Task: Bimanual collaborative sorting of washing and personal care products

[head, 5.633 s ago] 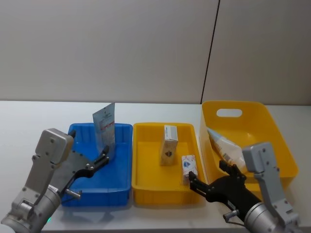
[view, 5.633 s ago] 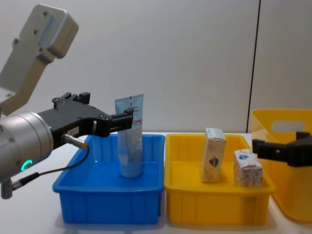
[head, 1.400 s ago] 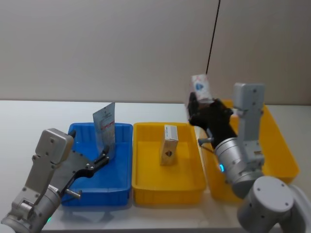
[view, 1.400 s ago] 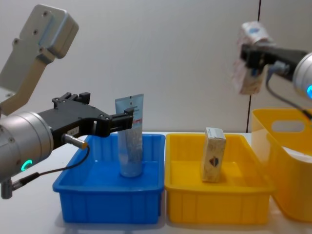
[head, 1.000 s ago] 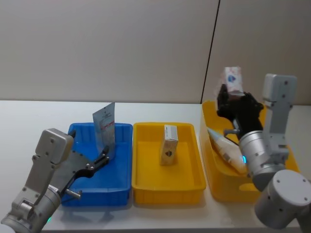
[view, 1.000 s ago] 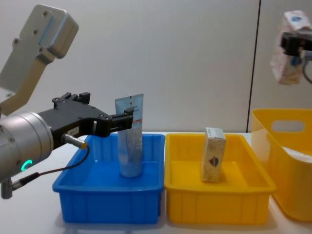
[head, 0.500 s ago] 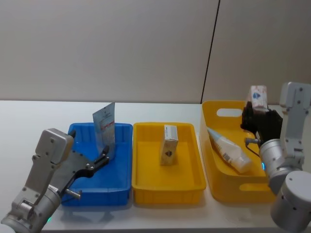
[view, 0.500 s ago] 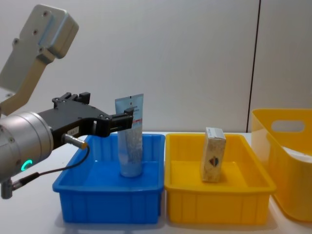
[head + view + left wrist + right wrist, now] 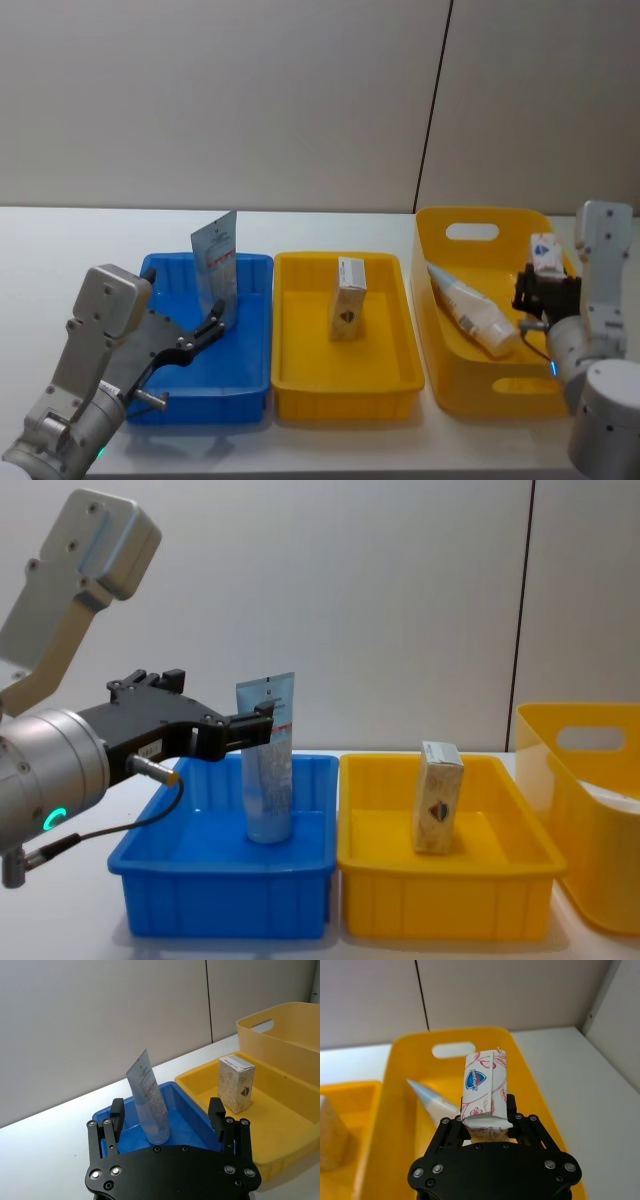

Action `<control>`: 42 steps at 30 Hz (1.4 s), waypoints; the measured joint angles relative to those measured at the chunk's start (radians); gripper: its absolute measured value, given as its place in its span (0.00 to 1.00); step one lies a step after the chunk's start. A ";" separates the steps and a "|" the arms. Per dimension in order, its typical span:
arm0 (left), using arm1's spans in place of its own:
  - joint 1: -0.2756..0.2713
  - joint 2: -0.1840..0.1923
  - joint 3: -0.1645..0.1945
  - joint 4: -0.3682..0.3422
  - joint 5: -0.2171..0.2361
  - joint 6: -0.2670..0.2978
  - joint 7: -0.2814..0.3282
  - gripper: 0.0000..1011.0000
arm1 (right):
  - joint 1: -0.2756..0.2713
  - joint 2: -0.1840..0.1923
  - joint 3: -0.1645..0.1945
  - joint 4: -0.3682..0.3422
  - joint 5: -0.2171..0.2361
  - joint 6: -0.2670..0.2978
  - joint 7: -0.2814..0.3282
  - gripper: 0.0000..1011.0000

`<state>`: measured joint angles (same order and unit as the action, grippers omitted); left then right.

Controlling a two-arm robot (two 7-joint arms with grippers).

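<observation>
Now lower, perhaps: carton (image 9: 543,252) in right claw (image 9: 540,283).

Bare yellow bin floor (image 9: 532,1110) below and beside right gripper (image 9: 486,1110), pale-blue tube (image 9: 437,1105) lying just alongside, bin walls close around, open air above

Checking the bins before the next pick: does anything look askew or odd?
Nothing stands out: the bluish tube stands in the blue tray, the cream carton upright, and the right gripper holds the white carton squarely.
</observation>
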<state>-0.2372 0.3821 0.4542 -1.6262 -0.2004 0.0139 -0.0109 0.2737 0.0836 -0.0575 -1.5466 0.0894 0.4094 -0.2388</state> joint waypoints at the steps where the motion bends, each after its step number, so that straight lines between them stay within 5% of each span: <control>1: 0.000 0.000 0.000 0.000 0.000 0.000 0.000 0.99 | 0.002 0.000 0.002 0.011 -0.003 0.013 -0.003 0.34; 6: 0.000 0.000 0.000 0.000 0.000 0.000 0.000 0.99 | 0.008 0.002 0.009 0.036 -0.011 0.051 -0.011 0.34; 26: 0.000 0.000 0.000 0.000 0.000 0.000 0.000 0.99 | 0.018 0.004 0.018 0.075 -0.024 0.107 -0.024 0.97; 42: 0.000 0.000 0.000 0.000 0.000 0.000 0.000 0.99 | -0.003 0.000 0.036 0.031 -0.006 0.041 0.012 0.99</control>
<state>-0.2372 0.3821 0.4543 -1.6262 -0.2004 0.0139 -0.0109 0.2703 0.0834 -0.0218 -1.5151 0.0831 0.4501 -0.2264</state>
